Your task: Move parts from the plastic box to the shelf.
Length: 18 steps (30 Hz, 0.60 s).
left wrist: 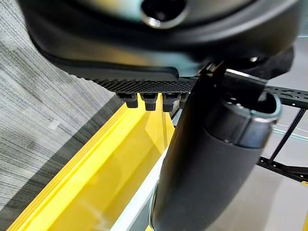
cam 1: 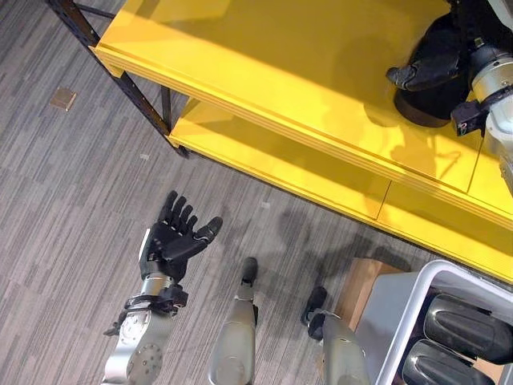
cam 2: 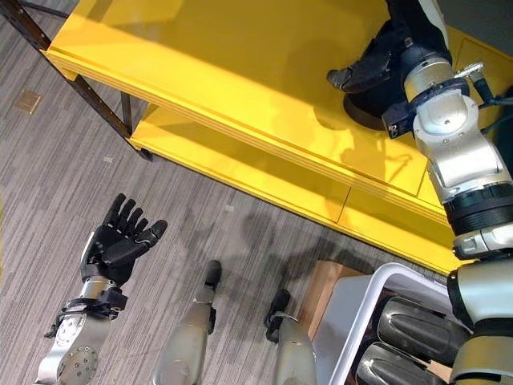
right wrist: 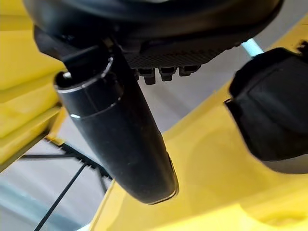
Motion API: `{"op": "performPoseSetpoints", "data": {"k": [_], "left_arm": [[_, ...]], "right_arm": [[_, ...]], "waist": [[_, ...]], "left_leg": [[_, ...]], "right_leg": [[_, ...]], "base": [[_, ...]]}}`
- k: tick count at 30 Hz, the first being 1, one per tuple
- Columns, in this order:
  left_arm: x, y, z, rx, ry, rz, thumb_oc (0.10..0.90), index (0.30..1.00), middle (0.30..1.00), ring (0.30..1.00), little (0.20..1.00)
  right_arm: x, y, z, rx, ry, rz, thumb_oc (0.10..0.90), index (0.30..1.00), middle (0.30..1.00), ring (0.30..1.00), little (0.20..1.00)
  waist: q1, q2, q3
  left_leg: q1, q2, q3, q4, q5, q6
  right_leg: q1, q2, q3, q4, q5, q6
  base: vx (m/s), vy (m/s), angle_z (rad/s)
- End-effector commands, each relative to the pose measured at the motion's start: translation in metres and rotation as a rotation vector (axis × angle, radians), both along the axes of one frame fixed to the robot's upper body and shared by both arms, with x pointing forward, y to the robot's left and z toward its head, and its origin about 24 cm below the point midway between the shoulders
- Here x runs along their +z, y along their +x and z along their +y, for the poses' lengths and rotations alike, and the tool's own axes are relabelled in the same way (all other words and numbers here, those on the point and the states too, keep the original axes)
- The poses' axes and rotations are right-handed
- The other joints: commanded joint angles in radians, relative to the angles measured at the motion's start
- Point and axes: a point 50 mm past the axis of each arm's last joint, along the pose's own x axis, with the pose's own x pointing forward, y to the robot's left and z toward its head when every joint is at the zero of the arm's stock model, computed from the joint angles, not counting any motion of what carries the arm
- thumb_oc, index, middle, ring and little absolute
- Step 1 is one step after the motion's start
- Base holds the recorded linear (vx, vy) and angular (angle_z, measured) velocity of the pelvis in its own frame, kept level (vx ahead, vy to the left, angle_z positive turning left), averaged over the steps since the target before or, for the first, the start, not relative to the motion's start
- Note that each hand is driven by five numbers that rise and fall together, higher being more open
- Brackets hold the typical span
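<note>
Plastic box: the white plastic box (cam 1: pixel 405 325) sits nearest, at the lower right of the head views, with dark rounded parts (cam 1: pixel 469 327) lying side by side inside it.
Wooden block: a tan wooden block (cam 1: pixel 362 290) stands on the floor just beside the box's left wall.
Left hand: the left hand (cam 1: pixel 176 237) hangs over the grey carpet (cam 1: pixel 72 184), well apart from the box, palm facing inward, fingers straight and spread, nothing in it.
Lower shelf board: the yellow lower board (cam 1: pixel 272 156) of the shelf lies beyond the hand, bare where it shows.
Shelf frame: a dark metal post (cam 1: pixel 120 76) carries the boards at the left corner.
Upper shelf board: the yellow upper board (cam 2: pixel 240 64) spreads across the far part of the scene.
Part on shelf: one dark part (cam 2: pixel 370 108) rests on the upper board toward its right end.
Right hand: the right hand (cam 2: pixel 370 66) is over that part; its wrist view shows the thumb (right wrist: pixel 118 139) held away from the part (right wrist: pixel 272 106), fingers relaxed, not closed round anything.
</note>
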Motion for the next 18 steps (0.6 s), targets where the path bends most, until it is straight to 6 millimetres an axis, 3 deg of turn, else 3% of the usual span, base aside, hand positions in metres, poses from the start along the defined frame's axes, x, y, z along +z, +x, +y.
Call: {"op": "performPoseSetpoints", "data": {"k": [1,4,11,14,18], "left_arm": [[0.038,-0.003,0.009,-0.016,0.11,-0.188,0.9,1.0,1.0,1.0,1.0],[0.035,-0.003,0.008,-0.009,0.108,-0.173,0.9,1.0,1.0,1.0,1.0],[0.02,-0.008,0.003,-0.006,0.081,-0.106,0.9,1.0,1.0,1.0,1.0],[0.014,-0.012,0.002,0.001,0.066,-0.081,0.9,1.0,1.0,1.0,1.0],[0.004,-0.019,0.003,0.012,0.066,-0.043,0.9,1.0,1.0,1.0,1.0]], "right_arm": [[0.04,-0.022,0.001,0.031,-0.021,-0.223,0.9,1.0,1.0,1.0,1.0],[0.008,-0.034,0.001,0.088,0.062,-0.212,0.9,1.0,1.0,1.0,1.0],[-0.101,-0.06,-0.004,0.203,0.422,0.004,0.9,1.0,1.0,1.0,1.0],[-0.132,-0.074,0.001,0.244,0.502,0.093,0.9,1.0,1.0,1.0,1.0],[-0.155,-0.091,-0.001,0.242,0.544,0.157,0.9,1.0,1.0,1.0,1.0]], "waist": [[-0.011,-0.044,-0.085],[-0.034,-0.041,-0.102],[-0.076,-0.047,-0.163],[-0.097,-0.048,-0.199],[-0.113,-0.05,-0.233]], "left_leg": [[0.044,0.031,0.058,0.095,-0.173,0.002],[0.078,0.036,0.065,0.085,-0.179,0.003],[0.158,0.041,0.084,0.023,-0.163,0.004],[0.202,0.042,0.103,-0.018,-0.156,0.005],[0.25,0.043,0.133,-0.055,-0.152,0.005]], "right_leg": [[0.119,-0.033,0.048,-0.141,0.049,0.076],[0.149,-0.032,0.049,-0.156,0.046,0.079],[0.218,-0.027,0.045,-0.219,0.062,0.088],[0.245,-0.02,0.05,-0.256,0.077,0.098],[0.269,-0.016,0.065,-0.284,0.09,0.107]], "base": [[0.0,-0.003,-0.04],[0.02,-0.008,-0.01],[0.04,-0.004,-0.08],[0.04,0.012,-0.08],[0.05,0.012,-0.31]]}}
